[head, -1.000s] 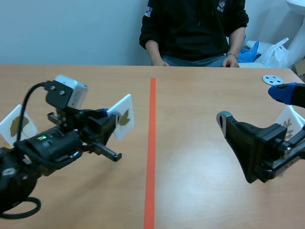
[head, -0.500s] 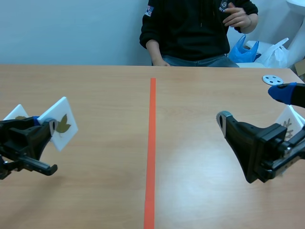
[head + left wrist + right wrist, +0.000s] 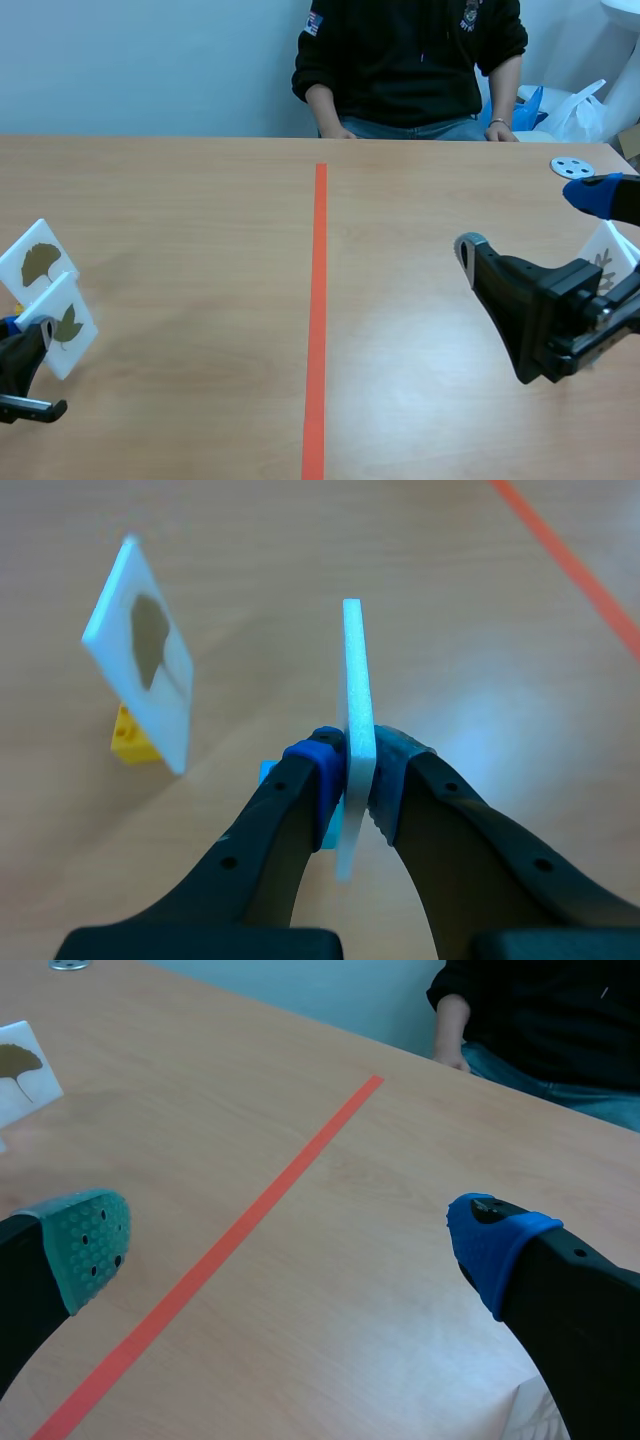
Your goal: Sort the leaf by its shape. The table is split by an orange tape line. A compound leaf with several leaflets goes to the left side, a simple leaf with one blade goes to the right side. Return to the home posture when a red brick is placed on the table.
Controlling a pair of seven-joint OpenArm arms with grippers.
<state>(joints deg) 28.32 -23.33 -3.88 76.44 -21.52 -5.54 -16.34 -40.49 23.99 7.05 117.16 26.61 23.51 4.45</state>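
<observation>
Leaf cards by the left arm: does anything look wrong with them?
Maybe. The fan-leaf card stands left of the orange tape line, yet its leaf looks like one blade, which belongs right. Nothing looks broken.

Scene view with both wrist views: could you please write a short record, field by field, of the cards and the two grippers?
held card: white, one leaf on it, gripped near its lower edge
left gripper: shut on the held card, left of the tape line
ginkgo card: standing on a yellow base, beside the held card, apart from it
right gripper: open, empty
</observation>
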